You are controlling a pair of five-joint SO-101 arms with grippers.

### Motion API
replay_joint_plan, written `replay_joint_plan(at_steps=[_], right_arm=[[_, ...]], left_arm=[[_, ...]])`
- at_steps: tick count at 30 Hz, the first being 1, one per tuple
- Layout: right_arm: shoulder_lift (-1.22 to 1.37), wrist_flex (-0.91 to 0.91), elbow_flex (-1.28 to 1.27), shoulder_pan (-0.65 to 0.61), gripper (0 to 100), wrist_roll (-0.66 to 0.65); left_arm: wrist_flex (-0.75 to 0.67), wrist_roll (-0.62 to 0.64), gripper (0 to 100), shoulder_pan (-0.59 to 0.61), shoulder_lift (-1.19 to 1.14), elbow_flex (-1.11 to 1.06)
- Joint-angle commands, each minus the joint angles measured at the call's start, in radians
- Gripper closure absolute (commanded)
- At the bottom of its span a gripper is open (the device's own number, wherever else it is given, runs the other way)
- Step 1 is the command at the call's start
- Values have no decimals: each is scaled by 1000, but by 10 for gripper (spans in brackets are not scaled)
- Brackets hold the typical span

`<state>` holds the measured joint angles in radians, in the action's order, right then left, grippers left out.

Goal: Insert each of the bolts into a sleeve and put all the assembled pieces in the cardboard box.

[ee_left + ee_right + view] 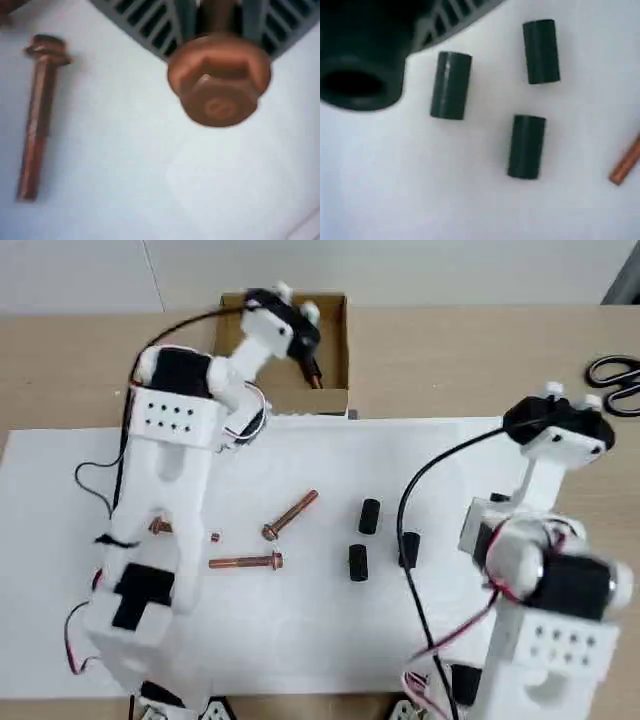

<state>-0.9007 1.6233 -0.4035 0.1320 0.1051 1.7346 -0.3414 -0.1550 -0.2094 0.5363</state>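
Observation:
My left gripper [300,340] hangs over the white paper in front of the cardboard box [335,310], shut on a copper bolt [313,375]. In the left wrist view the held bolt's hex head [218,82] faces the camera under the grey jaw, and another bolt [37,115] lies on white paper. My right gripper [555,430] stands at the paper's right edge, shut on a black sleeve [357,82] whose bore is open. Three loose sleeves [369,515] [357,562] [408,548] lie mid-sheet. Two bolts [290,515] [247,562] lie left of them.
A white paper sheet [300,640] covers most of the wooden table. A third bolt [160,527] peeks out beside the left arm. Black scissors [615,380] lie at the far right. A black cable [410,570] crosses the sheet near the sleeves.

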Motion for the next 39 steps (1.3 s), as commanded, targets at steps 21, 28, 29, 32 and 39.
replay_joint_plan(at_steps=[21,28,29,32,39], right_arm=[[-742,-173,-453,-544,995,2],[-816,-173,-546,-720,995,2],[-820,-173,-559,-737,995,2],[-823,-173,-605,-782,995,2],[-825,-283,-651,-886,995,-11]], left_arm=[[-129,933,995,-115,890,-501],[-408,1040,995,-117,1111,-842],[-446,1054,995,-117,1146,-897],[-557,1073,995,-147,1261,-1075],[-760,1106,995,-253,1548,-1428]])
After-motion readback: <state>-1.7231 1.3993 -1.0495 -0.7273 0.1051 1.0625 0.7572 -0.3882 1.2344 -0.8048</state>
